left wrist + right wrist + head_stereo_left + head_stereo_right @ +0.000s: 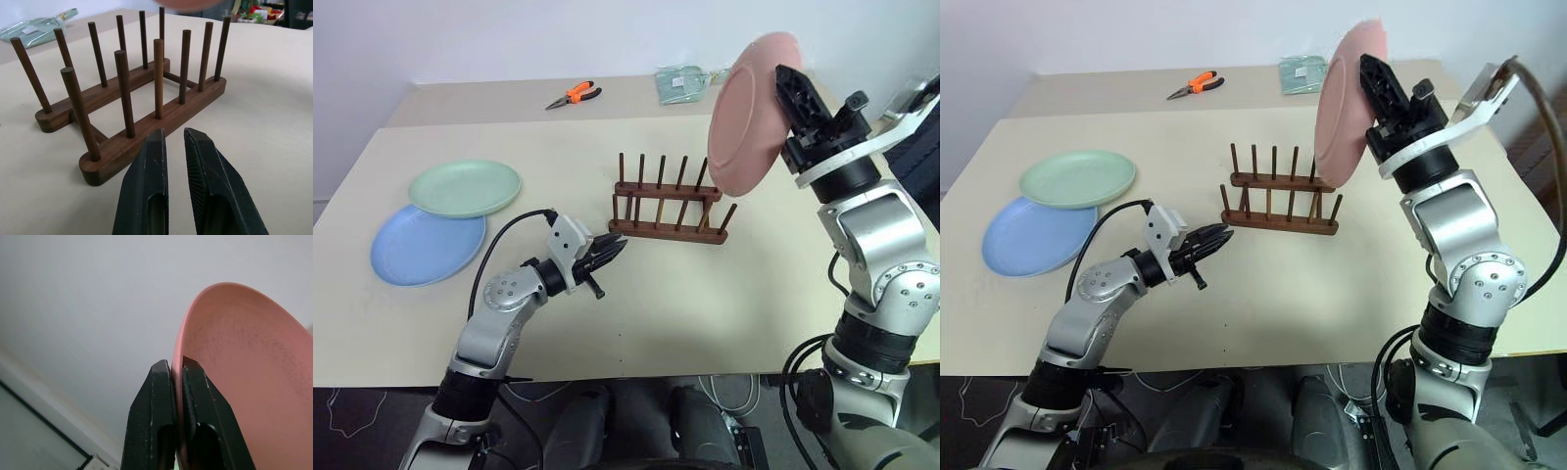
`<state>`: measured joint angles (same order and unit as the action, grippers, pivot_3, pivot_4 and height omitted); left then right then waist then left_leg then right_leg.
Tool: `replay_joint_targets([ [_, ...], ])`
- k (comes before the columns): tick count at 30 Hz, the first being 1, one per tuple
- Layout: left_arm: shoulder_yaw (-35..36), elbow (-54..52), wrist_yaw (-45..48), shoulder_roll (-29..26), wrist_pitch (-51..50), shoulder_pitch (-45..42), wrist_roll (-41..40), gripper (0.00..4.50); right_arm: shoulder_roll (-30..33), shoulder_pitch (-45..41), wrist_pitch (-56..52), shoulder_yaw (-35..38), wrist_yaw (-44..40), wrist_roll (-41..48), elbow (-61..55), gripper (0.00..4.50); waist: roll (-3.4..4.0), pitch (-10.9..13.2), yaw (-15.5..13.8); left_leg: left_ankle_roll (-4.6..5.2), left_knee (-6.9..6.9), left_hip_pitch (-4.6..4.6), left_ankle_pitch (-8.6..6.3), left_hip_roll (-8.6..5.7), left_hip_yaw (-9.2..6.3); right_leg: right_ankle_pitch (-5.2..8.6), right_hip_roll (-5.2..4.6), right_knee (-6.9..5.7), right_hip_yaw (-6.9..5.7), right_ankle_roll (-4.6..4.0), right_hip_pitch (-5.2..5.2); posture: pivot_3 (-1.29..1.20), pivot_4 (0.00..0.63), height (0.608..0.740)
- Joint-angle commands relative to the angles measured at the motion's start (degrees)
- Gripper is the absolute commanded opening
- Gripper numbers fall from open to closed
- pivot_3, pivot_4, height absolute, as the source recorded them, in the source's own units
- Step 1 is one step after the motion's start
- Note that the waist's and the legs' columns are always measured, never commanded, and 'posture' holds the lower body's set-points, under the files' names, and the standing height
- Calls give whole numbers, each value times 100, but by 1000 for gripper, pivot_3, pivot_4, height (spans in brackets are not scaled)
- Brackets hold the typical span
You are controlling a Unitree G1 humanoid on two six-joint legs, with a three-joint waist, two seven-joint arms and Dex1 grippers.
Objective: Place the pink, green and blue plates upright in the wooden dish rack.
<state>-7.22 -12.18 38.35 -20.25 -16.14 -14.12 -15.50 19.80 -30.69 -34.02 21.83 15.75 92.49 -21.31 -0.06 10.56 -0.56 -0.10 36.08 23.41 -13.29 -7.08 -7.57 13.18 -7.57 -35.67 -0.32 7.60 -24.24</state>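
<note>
1. The pink plate (749,113) is up in the air, nearly on edge, above and just to the right of the wooden rack (668,201). The right gripper (177,369) has its two black fingers (152,396) clenched on the rim, one on each face, so the plate's body stands out beyond the fingertips.
2. Judging by how a single rim pinch carries it, the plate is light and stiff. It looks matte, so probably not very slippery, but held at one edge point it could pivot between the fingers. The rim is the only sensible place to take it; the opposite edge must stay free to go between the pegs.
3. The rack is empty, with two rows of thin upright pegs. It looks small and light, narrower than a plate, so a plate pushed in askew might shove or tip it.
4. The left gripper (607,253) is nearly closed with a thin gap and nothing in it. Its fingertips sit just short of the rack's near end, apart from the wood.
5. The green plate (465,187) lies flat, overlapping the blue plate (426,245), well away from both sets of fingers, out past the left arm.
6. The table (724,294) is a smooth, pale, matte top. Orange-handled pliers (574,95) and a clear packet (683,82) lie at the far side, behind the rack. A plain light wall stands beyond.
</note>
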Motion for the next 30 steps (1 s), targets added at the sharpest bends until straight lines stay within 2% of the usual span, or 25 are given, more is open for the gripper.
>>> replay_joint_targets([
  [1,33,-213,4,-2,11,16,-64,578,-37,163,157,-3,75,-96,-131,36,0,0,0,0,0,0,0,0,0,0,0,-1,0,0,0,0,150,739],
  [5,32,-221,5,10,-9,5,-69,578,-27,231,174,-61,-20,-236,73,36,0,0,11,0,3,-1,0,0,5,0,1,-7,3,0,-3,0,150,739],
  [8,26,-226,23,11,-80,5,-102,578,14,149,130,-153,-116,-468,288,956,0,0,10,0,5,-2,1,0,5,0,1,-17,3,0,-5,0,150,739],
  [9,28,-230,41,4,-126,10,-129,578,31,111,122,-170,-149,-537,342,1407,0,0,9,-1,5,-2,1,0,5,0,1,-18,3,0,-5,0,150,739],
  [12,85,-266,53,6,-253,47,-232,1418,232,-22,74,-251,-285,-944,389,2929,0,0,10,-1,7,-2,1,0,7,0,1,-23,4,0,-8,0,150,739],
  [13,110,-287,57,3,-298,58,-274,1932,352,-63,55,-288,-374,-1154,381,3445,1,0,7,-1,7,-2,2,0,7,0,1,-25,4,0,-9,0,150,739],
  [18,581,-259,-454,210,-372,-84,-474,4477,1241,-361,106,-494,-1202,-2467,334,3464,1,1,-6,-1,7,-2,1,0,10,1,1,-26,4,0,-10,0,150,739],
  [21,1023,-139,-1035,441,-317,-302,-496,4477,1816,-553,260,-690,-1833,-3368,319,3464,-1,3,-14,-1,11,-1,2,0,12,1,0,-27,4,1,-10,0,150,739],
  [22,1298,3,-1553,528,-201,-479,-301,4498,2140,-661,332,-881,-2213,-3794,293,3727,-3,2,-15,-1,13,-1,2,0,14,1,-1,-27,4,2,-10,0,150,739],
  [24,2236,439,-3412,682,-245,-1014,273,4500,2990,-971,657,-1694,-3374,-4950,30,4348,1,8,-12,-1,17,0,2,-1,17,2,-2,-27,4,3,-8,0,150,739],
  [25,2689,532,-4242,749,-341,-1220,454,4500,3203,-1090,804,-2083,-3858,-5335,-101,4466,-13,14,19,-1,20,2,3,-1,24,2,-3,-32,5,5,-13,0,150,739],
  [27,3275,607,-5187,833,-578,-1454,555,4500,3269,-1218,1036,-2644,-4377,-5888,-222,4466,-44,10,133,-3,13,-2,2,19,27,9,9,-35,5,18,-21,0,150,739],
  [30,3861,621,-5964,906,-913,-1662,515,4500,2975,-1220,1325,-3133,-4789,-6448,-272,4466,-68,2,131,-17,10,-7,-5,33,27,3,23,-34,5,7,-16,0,150,739],
])
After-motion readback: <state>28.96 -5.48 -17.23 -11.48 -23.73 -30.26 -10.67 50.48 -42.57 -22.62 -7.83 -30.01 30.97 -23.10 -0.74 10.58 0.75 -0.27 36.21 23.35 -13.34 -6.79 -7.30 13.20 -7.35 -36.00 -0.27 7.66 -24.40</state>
